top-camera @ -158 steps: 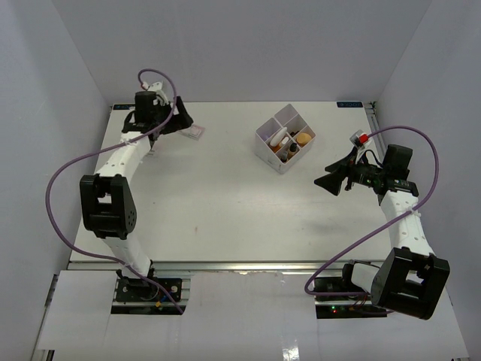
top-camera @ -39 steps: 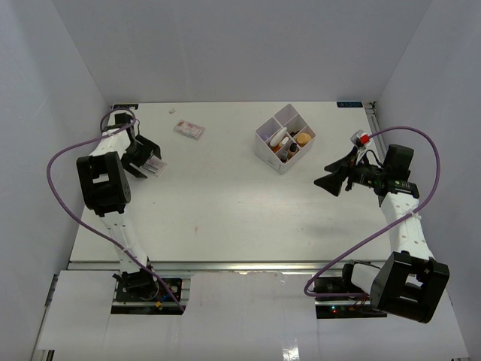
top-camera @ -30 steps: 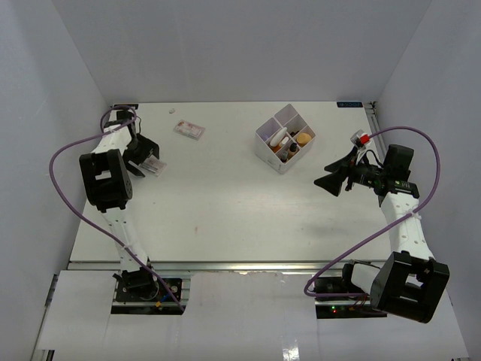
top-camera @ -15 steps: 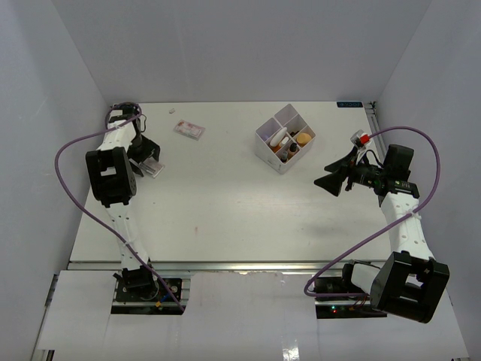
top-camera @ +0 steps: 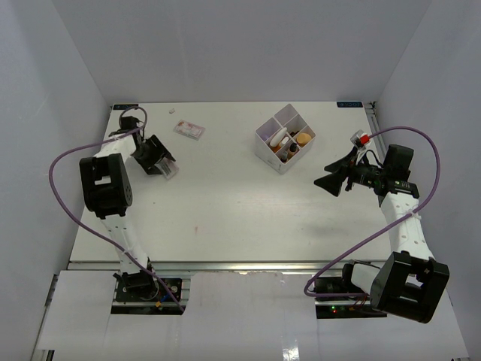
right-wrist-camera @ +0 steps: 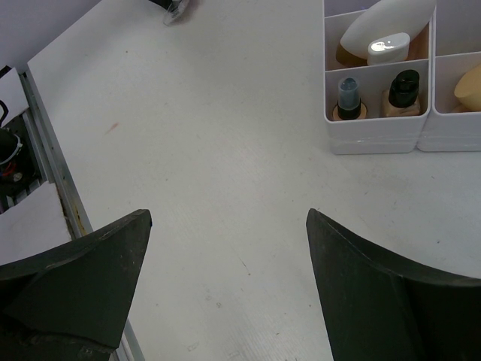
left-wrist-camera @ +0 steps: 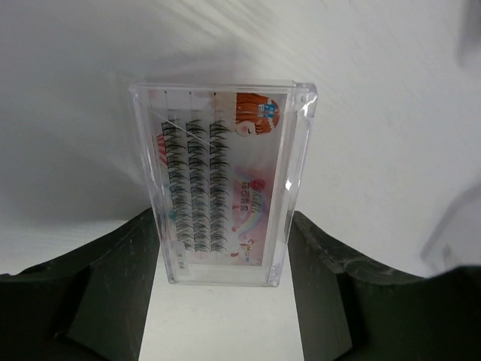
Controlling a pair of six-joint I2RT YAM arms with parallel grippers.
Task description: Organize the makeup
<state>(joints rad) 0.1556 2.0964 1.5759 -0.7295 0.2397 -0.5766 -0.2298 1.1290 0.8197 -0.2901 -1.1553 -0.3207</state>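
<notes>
Lash case [left-wrist-camera: 222, 180] edges touch L jaws

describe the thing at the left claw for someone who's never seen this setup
On the white table, look at the far-left side, where the left claw reaches. Between its fingers sits a flat clear plastic case with rows of black false lashes and a colourful cartoon label. A similar case lies loose farther back; this one has a claw finger against each long side.

Two clear flat plastic lash cases [left-wrist-camera: 223, 183], one white square six-compartment box [right-wrist-camera: 376, 135], two small beige dark-capped bottles [right-wrist-camera: 403, 92], one white oval tube [right-wrist-camera: 387, 34], one tan sponge [right-wrist-camera: 472, 86]
</notes>
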